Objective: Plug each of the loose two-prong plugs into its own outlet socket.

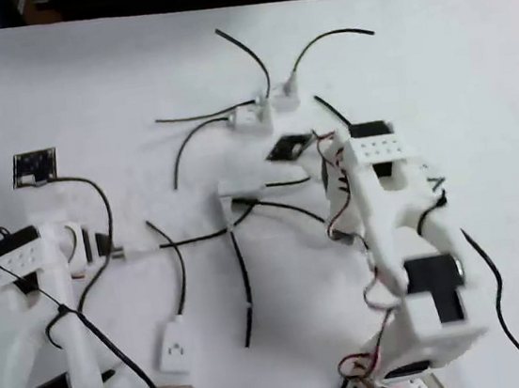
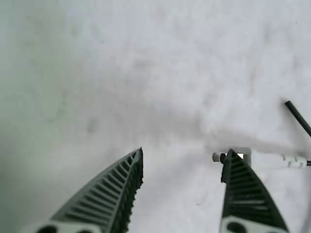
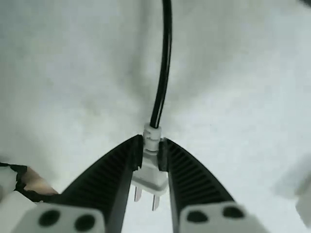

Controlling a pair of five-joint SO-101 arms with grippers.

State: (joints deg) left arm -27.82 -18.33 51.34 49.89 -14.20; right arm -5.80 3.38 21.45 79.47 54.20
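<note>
I can read no text, number or sign; the black card (image 1: 35, 168) at nine o'clock on the desk (image 1: 431, 50) shows nothing legible.

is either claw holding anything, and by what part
The right claw pinches a white two-prong plug by the narrow rear of its body. The left claw is open and empty.

The white plastic right arm (image 1: 391, 225) and left arm (image 1: 15, 323) carry black servo blocks (image 1: 433, 277) — thin red and black wires (image 1: 337, 205) loop along the right one, a thin black cable (image 1: 65, 310) crosses the left — and each ends in dark, ribbed, tapering fingers (image 3: 114, 177) on white, screw-holed bases.
</note>
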